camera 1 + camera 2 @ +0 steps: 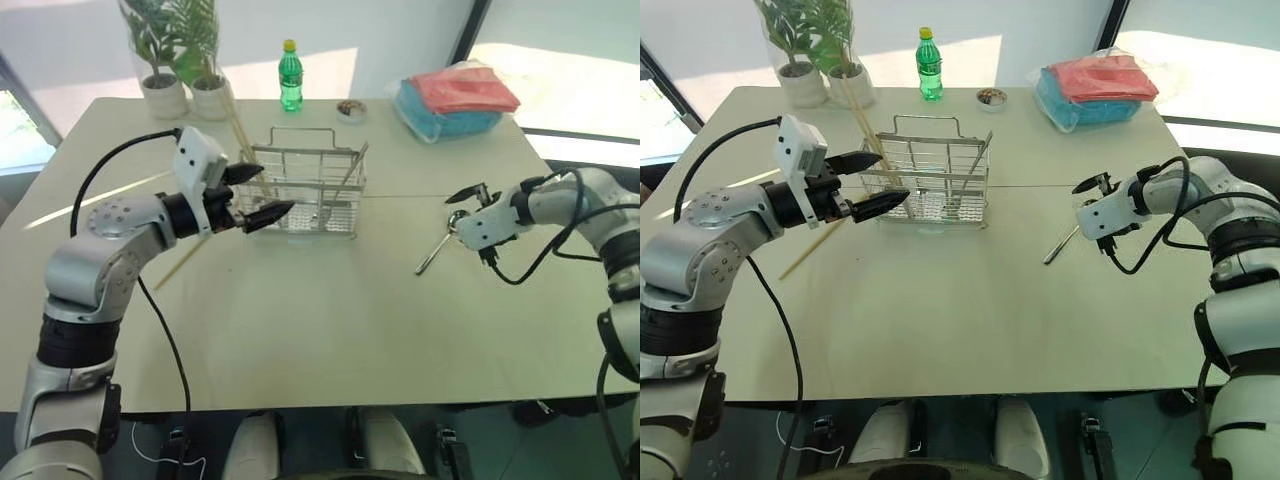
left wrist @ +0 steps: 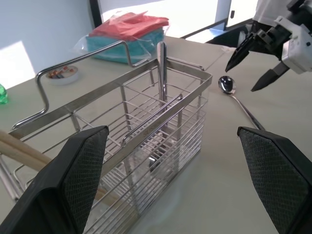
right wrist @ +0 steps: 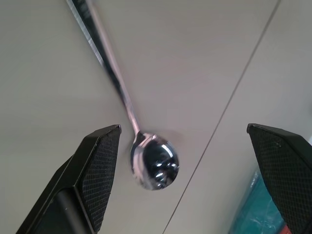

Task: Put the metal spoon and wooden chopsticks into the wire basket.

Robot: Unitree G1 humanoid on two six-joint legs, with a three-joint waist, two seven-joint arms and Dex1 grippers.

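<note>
Left gripper (image 1: 262, 194), head views: fingers spread and empty, arm bent at the elbow, forearm reaching level toward the near left end of one wire basket (image 1: 312, 190). Right gripper (image 1: 466, 197), fingers likewise spread and empty, angled downward just above the bowl of one metal spoon (image 1: 437, 245), which lies flat on the table (image 1: 300, 320) well right of the basket. Wooden chopsticks (image 1: 243, 145), count three: two lean out of the basket's left end, the other (image 1: 186, 262) lies on the table behind the left forearm. One further metal utensil (image 1: 345, 180) stands tilted in the basket's right compartment. Surface: pale beige tabletop with a thin seam across its middle; bright windows behind. Also on it: two potted plants (image 1: 185, 60), one green bottle (image 1: 290, 76), one small dish (image 1: 351, 109), one bagged stack of red and teal cloths (image 1: 455, 98). Left wrist view: both fingers wide apart, framing the basket's near wall, with the other gripper over the spoon bowl beyond. Right wrist view: fingers wide apart on either side of the spoon bowl, handle running away across the table.
</note>
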